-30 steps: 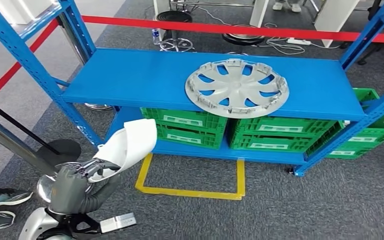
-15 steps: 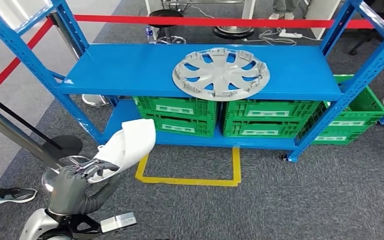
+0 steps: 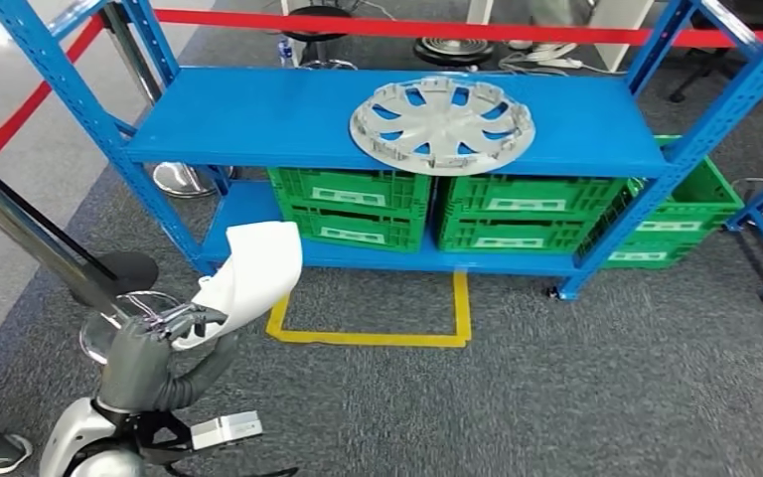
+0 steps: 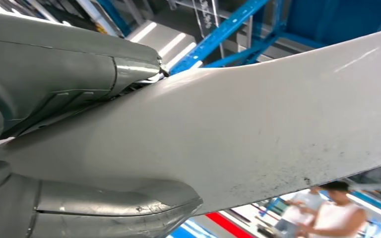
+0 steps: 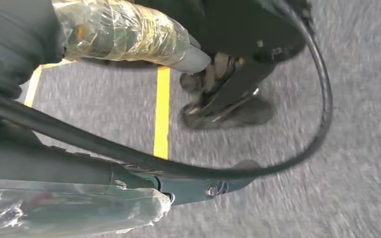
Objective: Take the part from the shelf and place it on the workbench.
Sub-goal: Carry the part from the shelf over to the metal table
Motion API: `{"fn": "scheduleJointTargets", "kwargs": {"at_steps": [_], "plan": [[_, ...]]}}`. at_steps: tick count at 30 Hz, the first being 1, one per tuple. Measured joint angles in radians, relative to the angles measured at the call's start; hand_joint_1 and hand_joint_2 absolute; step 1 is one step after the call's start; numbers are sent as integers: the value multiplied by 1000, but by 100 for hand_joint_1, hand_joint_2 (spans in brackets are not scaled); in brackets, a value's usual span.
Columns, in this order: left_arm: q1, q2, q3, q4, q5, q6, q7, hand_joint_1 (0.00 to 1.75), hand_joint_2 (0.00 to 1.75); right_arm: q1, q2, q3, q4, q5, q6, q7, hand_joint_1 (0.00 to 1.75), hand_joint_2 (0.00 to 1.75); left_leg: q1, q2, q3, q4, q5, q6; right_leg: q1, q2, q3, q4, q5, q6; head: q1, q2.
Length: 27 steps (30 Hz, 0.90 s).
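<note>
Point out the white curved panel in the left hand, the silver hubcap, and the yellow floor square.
White curved panel [image 3: 258,270], head view: middle of its broad face.
Silver hubcap [image 3: 441,117], head view: central hub.
Yellow floor square [image 3: 368,339], head view: near strip of tape.

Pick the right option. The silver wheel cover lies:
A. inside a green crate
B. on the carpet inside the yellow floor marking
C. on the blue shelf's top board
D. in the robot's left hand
C: the wheel cover lies flat on the top board of the shelf, above the green crates; the left hand holds a white part instead.
</note>
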Motion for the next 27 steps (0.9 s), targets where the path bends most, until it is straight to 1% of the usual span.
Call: {"fn": "scheduleJointTargets", "kwargs": {"at_steps": [1,2,3,4,5,6,7,8,9,10,11,12,13,14,15,16,17,18,19,20,21,22,23,24,25,26,27], "plan": [[-7,-4,2,6,3,-5,-3,175,175,0,-1,-6,0,-5,0,-1,0,175,-1,4,-12,2,8,-1,0,-1,9,14,7,2,0,0],[-15,-8,3,12,5,-9,-6,175,175,1,-3,-12,0,-9,0,-2,0,175,-1,8,-24,6,14,-2,0,-2,37,-10,31,2,0,0],[-21,-12,5,16,5,-11,-8,175,175,1,-6,-17,0,-11,0,-2,0,175,-2,11,-36,11,20,-5,0,-7,82,-67,60,1,0,0],[-26,-16,6,20,6,-13,-10,175,175,0,-8,-21,-1,-13,1,-3,0,175,-3,14,-47,17,24,-8,1,-15,133,-141,77,-1,1,0],[-31,-19,8,23,6,-15,-11,175,175,-2,-10,-25,-1,-15,1,-4,0,175,-4,17,-56,25,28,-13,3,-23,179,-210,84,-5,0,0],[-35,-22,9,26,6,-16,-12,175,175,-3,-12,-28,-2,-18,2,-4,0,175,-6,21,-64,31,32,-17,5,-28,208,-258,81,-8,-1,0],[-38,-24,10,28,5,-18,-13,175,175,-3,-13,-32,-2,-22,2,-4,0,175,-7,26,-70,36,38,-22,7,-30,221,-283,76,-12,-1,0],[-40,-27,11,31,5,-19,-14,175,175,-3,-13,-36,-2,-26,1,-3,0,175,-7,30,-73,39,44,-27,8,-26,219,-291,77,-18,-2,0],[-43,-29,11,35,5,-20,-15,175,175,-1,-13,-41,-2,-29,1,-2,0,175,-6,30,-77,41,44,-32,6,-22,212,-291,83,-25,-1,0],[-46,-30,11,38,5,-22,-15,175,175,0,-13,-45,-2,-31,1,-1,0,175,-5,24,-82,48,32,-38,5,-18,206,-292,90,-33,-2,0],[-47,-32,11,40,5,-23,-16,175,175,1,-13,-48,-2,-33,1,0,0,175,-3,14,-90,71,2,-45,3,-15,197,-292,99,-43,-3,0],[-49,-32,11,43,5,-23,-17,175,175,0,-13,-50,-2,-34,1,1,0,175,-1,3,-103,116,-45,-50,2,-11,190,-292,109,-50,-4,0],[-50,-32,11,45,5,-24,-18,175,175,0,-13,-52,-2,-35,0,1,0,175,1,-5,-118,179,-96,-54,2,-6,178,-291,118,-55,-5,0],[-50,-32,11,48,5,-24,-18,175,175,-1,-13,-54,-2,-36,0,0,0,175,2,-9,-132,247,-139,-56,3,0,165,-289,129,-57,-5,0],[-50,-33,11,51,5,-24,-18,175,175,-1,-13,-56,-2,-37,-1,0,0,175,3,-10,-139,302,-163,-57,3,6,151,-287,138,-57,-5,0],[-51,-33,11,54,5,-25,-18,175,175,-1,-13,-58,-2,-37,-1,0,0,175,3,-11,-134,327,-163,-56,4,13,137,-284,147,-56,-5,0],[-51,-33,11,57,5,-25,-18,175,175,0,-13,-59,-2,-37,-1,0,0,175,3,-13,-112,317,-144,-53,4,20,122,-280,157,-54,-5,0],[-53,-33,11,58,5,-26,-18,175,175,0,-13,-60,-2,-37,-1,0,0,175,3,-19,-74,271,-114,-48,4,28,106,-276,166,-52,-6,0],[-54,-33,11,60,5,-26,-18,175,175,-1,-13,-60,-2,-37,-1,0,0,175,2,-35,-25,202,-90,-40,4,36,93,-271,176,-50,-5,0],[-55,-34,11,60,5,-27,-18,175,175,-2,-12,-61,-2,-37,0,0,0,175,3,-54,25,126,-79,-32,5,45,81,-268,186,-47,-5,0],[-57,-34,11,61,4,-27,-18,175,175,-2,-12,-61,-2,-37,0,0,0,175,2,-71,62,65,-78,-26,5,54,71,-266,197,-43,-5,0],[-58,-36,11,61,4,-27,-18,175,175,-2,-11,-61,-2,-38,0,0,0,175,1,-81,82,29,-83,-23,4,62,65,-267,208,-38,-5,0],[-59,-37,11,62,4,-27,-19,175,175,-1,-11,-62,-2,-38,0,0,0,175,-1,-79,87,14,-83,-21,4,70,60,-271,220,-31,-5,0],[-61,-38,11,62,4,-29,-20,175,175,1,-11,-64,-2,-39,0,0,0,175,1,-69,81,11,-75,-18,1,77,57,-275,230,-24,-5,0],[-63,-39,10,64,3,-31,-20,175,175,4,-12,-65,-2,-40,0,0,0,175,2,-57,73,9,-63,-13,0,72,50,-272,224,-18,-5,0],[-66,-41,10,65,1,-33,-21,175,175,5,-12,-67,-2,-42,0,-1,0,175,4,-45,63,6,-51,-6,0,59,40,-256,199,-14,-2,0],[-68,-42,10,66,-1,-35,-21,175,175,5,-13,-68,-2,-43,0,-2,0,175,7,-32,51,3,-38,-1,-1,40,25,-220,154,-10,2,0]]}}
